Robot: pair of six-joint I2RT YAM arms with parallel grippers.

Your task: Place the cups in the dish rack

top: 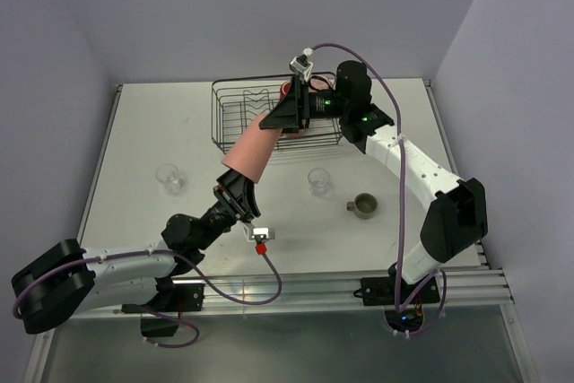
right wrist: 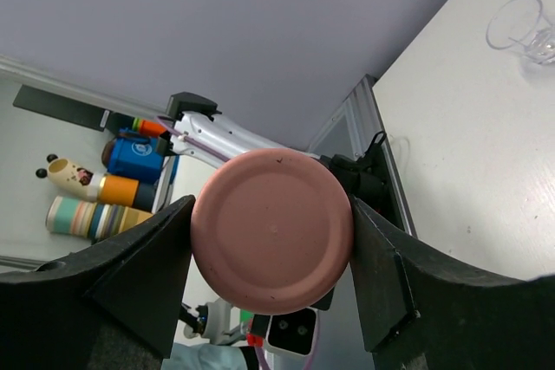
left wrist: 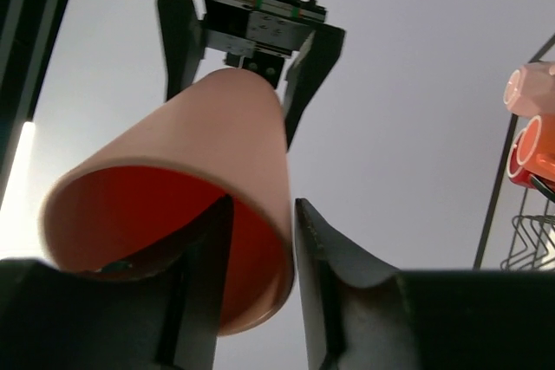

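The salmon tumbler (top: 253, 148) hangs tilted in the air in front of the dish rack (top: 220, 118), held at its base. My left gripper (top: 240, 187) is opening to let go of its rim, with one finger inside and one outside, as the left wrist view shows (left wrist: 264, 205). My right gripper (top: 282, 118) is shut on the tumbler's base (right wrist: 271, 230), with a finger against each side. A pale pink mug (left wrist: 531, 88) and an orange-red mug (left wrist: 533, 149) sit in the rack. Two clear glasses (top: 169, 177) (top: 318, 181) and the grey-olive mug (top: 363, 206) stand on the table.
The white table (top: 161, 123) has raised metal rails along its left and right edges and grey walls close behind. One clear glass (right wrist: 520, 28) shows in the right wrist view. Coloured containers (right wrist: 95, 214) lie beyond the table's front edge.
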